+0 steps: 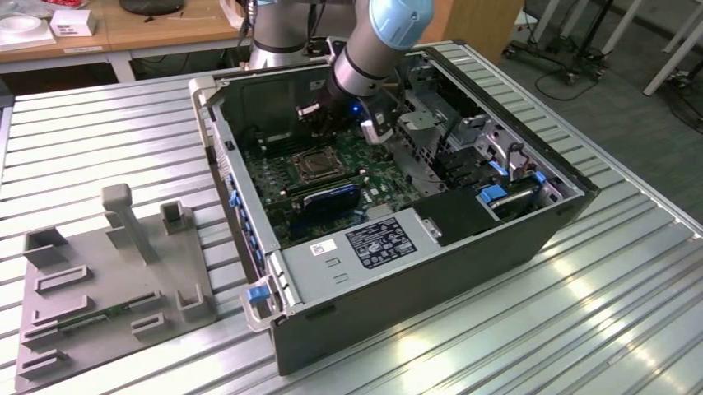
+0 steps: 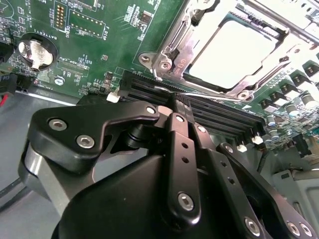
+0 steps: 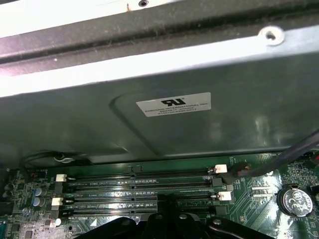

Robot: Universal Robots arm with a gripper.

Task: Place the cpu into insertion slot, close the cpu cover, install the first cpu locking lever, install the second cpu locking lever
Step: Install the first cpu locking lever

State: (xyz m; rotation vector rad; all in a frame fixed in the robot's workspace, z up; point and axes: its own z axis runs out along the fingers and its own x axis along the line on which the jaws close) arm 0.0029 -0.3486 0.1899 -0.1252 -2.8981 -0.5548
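Our gripper (image 2: 180, 99) is pinched shut, empty, over the memory slots (image 2: 144, 88). Just beyond its tip the cpu (image 2: 234, 50) sits under the cover (image 2: 174, 52). If we slip sideways, we could gouge those slots.

The exterior view is bright. Light makes shiny white streaks on the bench (image 1: 615, 329) beside the computer case (image 1: 439, 271), and it is darker inside the case. In the second wrist view the cpu (image 2: 232, 52) glares almost white, and the black end effector (image 2: 178, 102) looks sharp up close. In the first wrist view the case wall (image 3: 159, 139) is dim, with a washed-out white outer edge.
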